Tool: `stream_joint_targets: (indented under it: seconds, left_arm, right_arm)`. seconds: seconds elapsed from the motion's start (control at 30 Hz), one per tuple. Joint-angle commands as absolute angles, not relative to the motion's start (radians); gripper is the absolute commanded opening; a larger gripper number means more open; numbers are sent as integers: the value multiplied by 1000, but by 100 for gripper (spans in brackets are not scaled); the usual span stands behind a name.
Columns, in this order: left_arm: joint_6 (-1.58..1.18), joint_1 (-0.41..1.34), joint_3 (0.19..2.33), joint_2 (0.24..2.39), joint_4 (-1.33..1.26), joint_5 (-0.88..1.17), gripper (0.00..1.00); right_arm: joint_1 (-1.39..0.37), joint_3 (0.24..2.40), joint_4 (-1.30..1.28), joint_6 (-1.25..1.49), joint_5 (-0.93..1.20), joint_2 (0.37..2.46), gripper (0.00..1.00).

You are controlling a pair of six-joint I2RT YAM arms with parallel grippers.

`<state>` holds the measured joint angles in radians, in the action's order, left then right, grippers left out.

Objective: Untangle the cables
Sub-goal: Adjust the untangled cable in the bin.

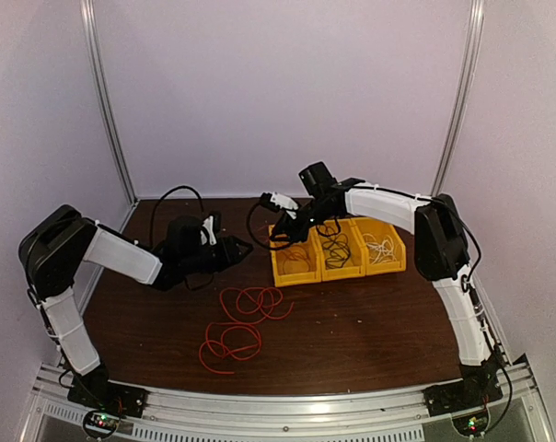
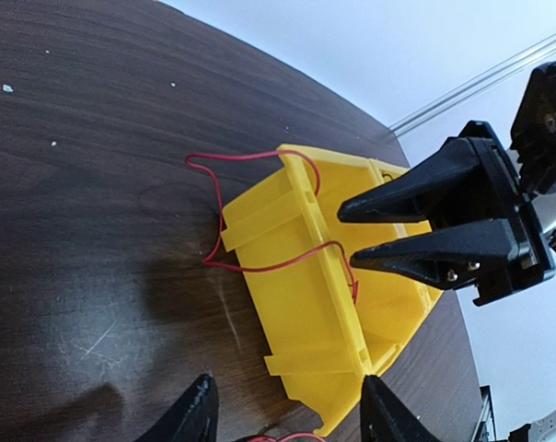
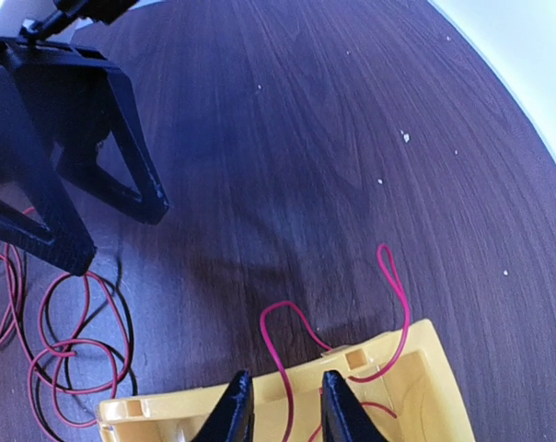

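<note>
Camera above: red cable (image 1: 246,322) pooled on table (image 1: 379,313); black cable (image 1: 338,247), white cable (image 1: 381,245) in yellow bins (image 1: 296,274).
Left wrist: left gripper (image 2: 287,379) spread, empty.
Right wrist: right gripper (image 3: 283,376) narrowly parted astride red cable at bin rim, no pinch visible. Likely risk: strand snagging rim, dragging bin.

Red cable (image 1: 244,318) sprawls looped; black cable (image 1: 335,247), white cable (image 1: 381,247) lie coiled in bins (image 1: 342,270).
</note>
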<state>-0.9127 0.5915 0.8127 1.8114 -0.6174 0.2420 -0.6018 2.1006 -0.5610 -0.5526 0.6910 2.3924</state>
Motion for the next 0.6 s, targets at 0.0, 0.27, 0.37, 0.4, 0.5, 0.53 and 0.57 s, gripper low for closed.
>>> stream_joint_targets:
  seconds: [0.0, 0.27, 0.37, 0.4, 0.5, 0.53, 0.57]
  left_arm:
    - [-888, 586, 777, 1760, -610, 219, 54]
    - [-884, 586, 744, 1699, -573, 193, 54]
    - [-883, 586, 724, 1674, -565, 175, 54]
    - [-884, 586, 717, 1668, -563, 171, 54]
    - [-886, 586, 707, 1664, -564, 163, 54]
    - [-887, 586, 709, 1667, -563, 162, 54]
    - [-886, 586, 714, 1672, -561, 162, 54]
  right_arm:
    - [-590, 2087, -496, -560, 792, 2412, 22]
    - [-579, 2102, -509, -551, 716, 2415, 32]
    - [-570, 2088, -489, -536, 696, 2406, 39]
    - [-566, 2081, -474, -523, 697, 2405, 39]
    - [-553, 2076, -433, -477, 722, 2413, 39]
    - [-550, 2078, -421, -462, 732, 2417, 39]
    - [-549, 2079, -408, -449, 738, 2420, 39]
